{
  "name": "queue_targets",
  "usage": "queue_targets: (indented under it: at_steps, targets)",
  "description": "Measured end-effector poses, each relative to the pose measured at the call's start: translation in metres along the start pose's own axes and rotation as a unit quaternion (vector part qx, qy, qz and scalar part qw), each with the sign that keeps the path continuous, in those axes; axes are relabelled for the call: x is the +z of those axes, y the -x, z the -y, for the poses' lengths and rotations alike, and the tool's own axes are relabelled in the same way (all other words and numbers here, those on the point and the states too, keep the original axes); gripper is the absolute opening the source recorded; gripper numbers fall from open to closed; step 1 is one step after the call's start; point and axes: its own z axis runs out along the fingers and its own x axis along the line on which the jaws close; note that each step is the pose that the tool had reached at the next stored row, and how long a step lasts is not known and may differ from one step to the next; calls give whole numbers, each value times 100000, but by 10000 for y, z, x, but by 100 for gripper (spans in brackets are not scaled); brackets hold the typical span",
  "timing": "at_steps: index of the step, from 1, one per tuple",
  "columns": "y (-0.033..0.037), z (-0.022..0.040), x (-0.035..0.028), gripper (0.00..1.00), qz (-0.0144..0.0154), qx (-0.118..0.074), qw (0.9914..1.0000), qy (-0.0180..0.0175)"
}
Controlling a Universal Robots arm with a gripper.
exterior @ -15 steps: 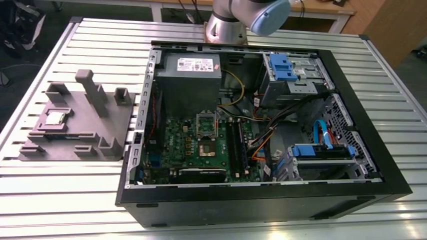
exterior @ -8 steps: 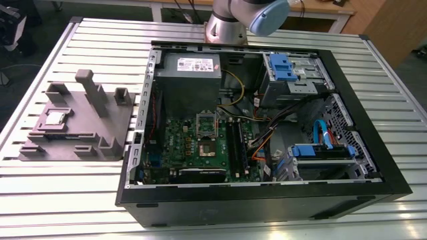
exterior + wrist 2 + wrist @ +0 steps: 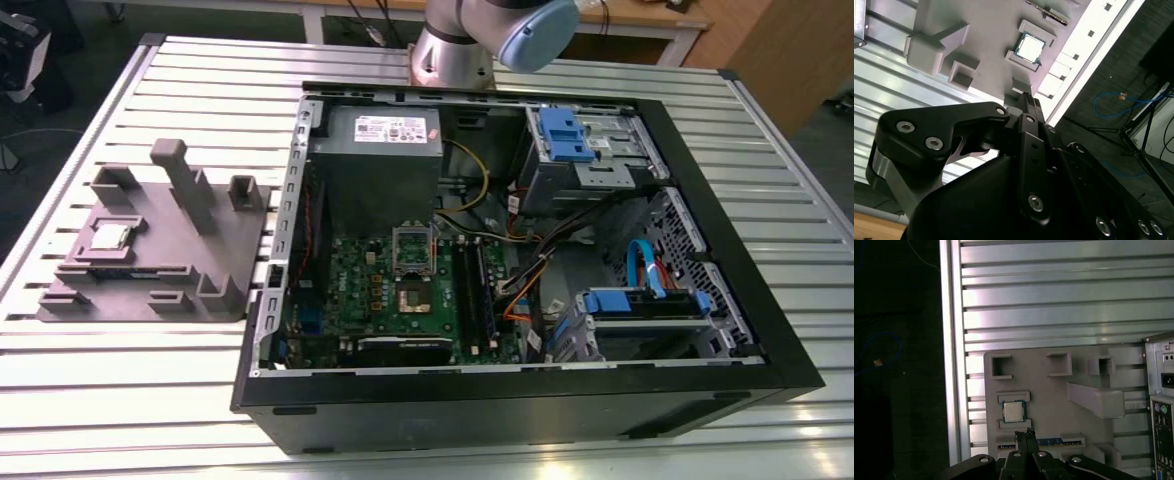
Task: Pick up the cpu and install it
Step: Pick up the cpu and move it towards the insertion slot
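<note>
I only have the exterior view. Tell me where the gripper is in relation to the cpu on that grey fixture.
Observer: In both wrist views the gripper points at the grey fixture. It is high up, off to the left of the cpu and not touching it.
Operator: Confirm the cpu is seated.
Observer: In the first wrist view it lies flat, metal top up, between two raised ledges of the fixture.
Operator: Report anything else on the fixture.
Observer: In the first wrist view a thin green-and-blue strip lies in a slot of the fixture.
</note>
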Motion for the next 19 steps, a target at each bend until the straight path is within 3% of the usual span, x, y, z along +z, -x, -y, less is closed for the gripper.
queue_targets:
  at_steps: [8,10,12,13,15,19]
  targets:
    - [-1,0,0,11,-1,2,100000,2]
    - [-1,0,0,16,0,2,100000,-1]
    - [-1,0,0,29,1,1,100000,-1]
    - [-1,0,0,29,-1,3,100000,-2]
    - [-1,0,0,41,-2,2,100000,0]
    - [-3,-5,2,53,-2,-195,100000,-18]
